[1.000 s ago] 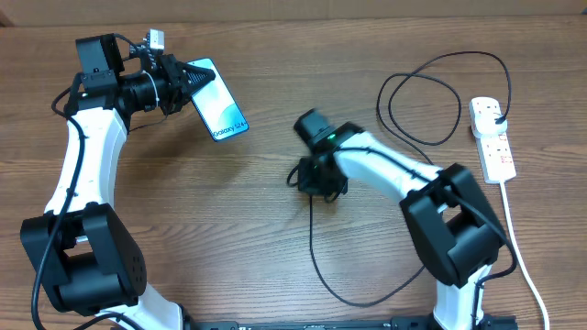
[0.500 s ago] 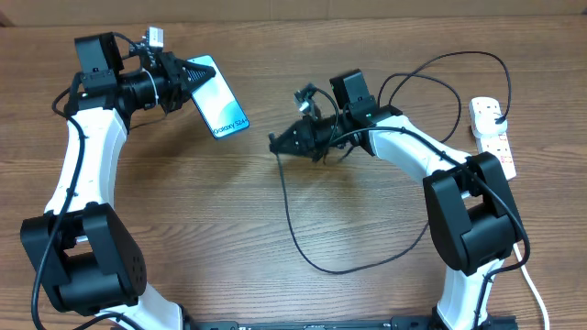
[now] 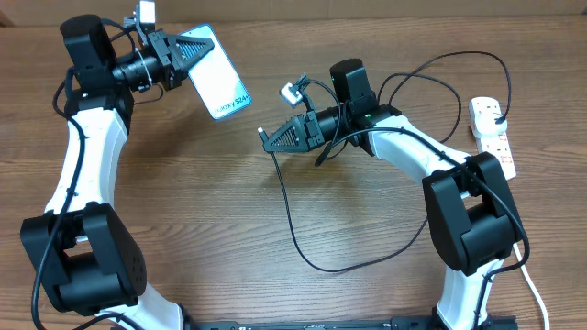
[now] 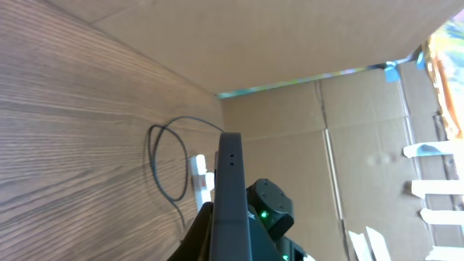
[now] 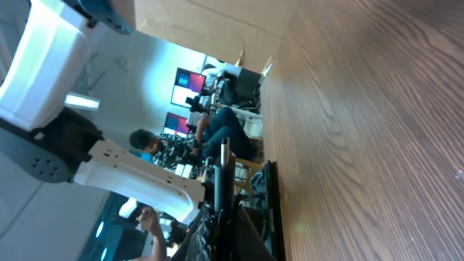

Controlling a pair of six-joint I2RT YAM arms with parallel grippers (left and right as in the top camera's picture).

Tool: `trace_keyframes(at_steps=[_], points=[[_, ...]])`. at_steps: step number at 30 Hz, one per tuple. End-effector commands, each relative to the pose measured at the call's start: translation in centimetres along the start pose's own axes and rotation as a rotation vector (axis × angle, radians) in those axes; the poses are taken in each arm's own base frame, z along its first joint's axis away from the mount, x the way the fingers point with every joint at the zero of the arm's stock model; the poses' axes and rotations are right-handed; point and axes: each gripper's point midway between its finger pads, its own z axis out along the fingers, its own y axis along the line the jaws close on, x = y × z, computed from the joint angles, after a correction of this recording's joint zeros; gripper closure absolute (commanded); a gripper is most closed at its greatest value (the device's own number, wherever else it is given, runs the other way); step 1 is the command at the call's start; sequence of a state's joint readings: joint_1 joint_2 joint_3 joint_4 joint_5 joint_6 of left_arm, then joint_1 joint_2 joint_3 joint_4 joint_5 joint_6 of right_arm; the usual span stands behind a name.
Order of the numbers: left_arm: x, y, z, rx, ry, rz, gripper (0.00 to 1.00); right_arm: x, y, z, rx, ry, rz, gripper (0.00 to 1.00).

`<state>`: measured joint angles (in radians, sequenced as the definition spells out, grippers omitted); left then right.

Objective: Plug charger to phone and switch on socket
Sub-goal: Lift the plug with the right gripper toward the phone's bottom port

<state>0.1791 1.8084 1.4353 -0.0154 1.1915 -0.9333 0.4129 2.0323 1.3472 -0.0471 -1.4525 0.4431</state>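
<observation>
My left gripper is shut on one end of the phone, whose lit blue-teal screen faces up, held above the table at the back left. The left wrist view shows the phone edge-on between my fingers. My right gripper is shut on the charger's connector end, lifted mid-table and pointing left towards the phone, apart from it. The black cable hangs down, loops over the table and runs to its plug in the white socket strip at the right. The right wrist view shows the connector between my fingers.
The strip's white cord runs down the right side towards the front edge. Cable loops lie at the back right. A cardboard wall stands behind the table.
My right gripper lifted the cable end off the table and swung it left towards the phone. My left gripper raised the phone and shifted it slightly back.
</observation>
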Motion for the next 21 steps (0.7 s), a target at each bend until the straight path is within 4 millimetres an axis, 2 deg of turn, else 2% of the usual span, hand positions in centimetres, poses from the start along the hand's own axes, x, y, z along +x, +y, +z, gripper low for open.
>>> trace_keyframes(at_steps=[1,11,15,21], points=[[0.2,-2.4,-0.6,0.045,0.016,-0.031,0.96,-0.5,0.9,0.0,-0.032,0.014,0.032,0.96],[-0.8,-3.6,-0.7,0.071,-0.019,-0.014,0.96,-3.8,4.0,-0.1,-0.045,-0.034,-0.03,0.96],[-1.4,-4.2,-0.7,0.083,-0.042,-0.012,0.96,-4.6,5.7,-0.2,-0.06,-0.047,-0.057,0.96],[-1.7,-4.8,-0.8,0.1,-0.053,-0.004,0.96,-5.3,6.9,-0.2,-0.07,-0.076,-0.064,0.96]])
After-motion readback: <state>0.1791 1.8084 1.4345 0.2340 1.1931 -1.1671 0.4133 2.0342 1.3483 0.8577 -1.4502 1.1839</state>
